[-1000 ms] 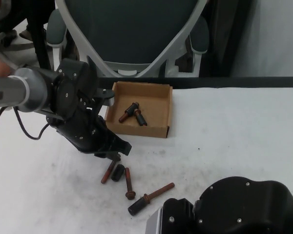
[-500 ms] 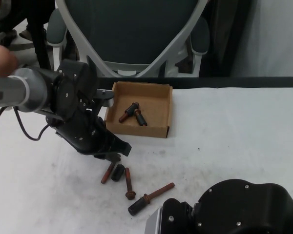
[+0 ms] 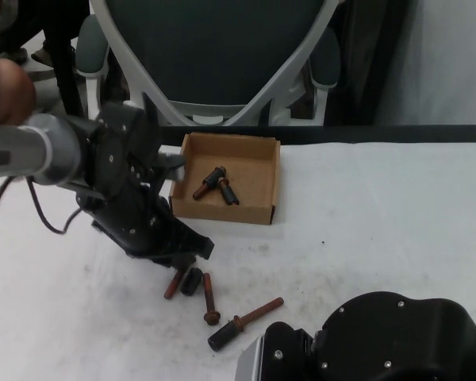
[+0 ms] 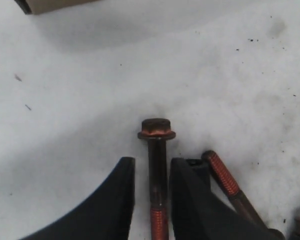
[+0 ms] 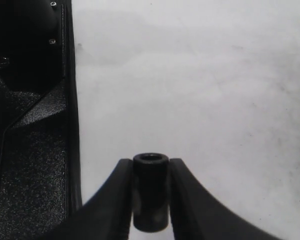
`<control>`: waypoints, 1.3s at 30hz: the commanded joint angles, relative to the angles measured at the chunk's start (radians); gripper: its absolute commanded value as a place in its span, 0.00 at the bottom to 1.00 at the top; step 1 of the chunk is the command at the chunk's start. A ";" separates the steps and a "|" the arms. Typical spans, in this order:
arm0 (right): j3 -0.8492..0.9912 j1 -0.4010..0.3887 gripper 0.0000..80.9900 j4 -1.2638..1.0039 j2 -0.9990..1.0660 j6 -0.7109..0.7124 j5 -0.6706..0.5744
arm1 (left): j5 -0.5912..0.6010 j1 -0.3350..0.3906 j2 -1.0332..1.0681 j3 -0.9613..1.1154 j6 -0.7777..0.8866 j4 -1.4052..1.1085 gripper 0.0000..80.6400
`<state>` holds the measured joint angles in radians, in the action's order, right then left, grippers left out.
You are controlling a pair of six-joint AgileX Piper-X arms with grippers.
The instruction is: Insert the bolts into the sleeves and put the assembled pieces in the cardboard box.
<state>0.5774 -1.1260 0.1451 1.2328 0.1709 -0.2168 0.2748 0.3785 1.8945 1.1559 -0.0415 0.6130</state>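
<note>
My left gripper is down on the white bench with a rusty bolt lying between its fingers, head pointing away; small gaps show beside the shaft, so it stands open around it. From the high view this gripper hovers over the same bolt, just in front of the cardboard box. A loose black sleeve, a second bolt and an assembled piece lie close by. Two assembled pieces rest in the box. My right gripper is shut on a black sleeve.
The right arm's black wrist housing fills the near right corner. A chair stands behind the bench's far edge. A person's knee shows there too. Bare white bench lies to the right of the box.
My left gripper has shifted slightly lower over the bolt on the bench. The knee at the upper left has moved further in. The loose pieces have not moved.
</note>
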 commanded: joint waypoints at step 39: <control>-0.260 -0.002 0.00 -0.400 -0.012 -0.128 0.133 | 0.169 0.021 -0.192 -0.469 0.041 -0.711 0.01</control>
<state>0.3214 -1.1274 -0.2139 1.2318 0.0653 -0.1024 0.4291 0.3908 1.7511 0.7477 -0.0133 0.0084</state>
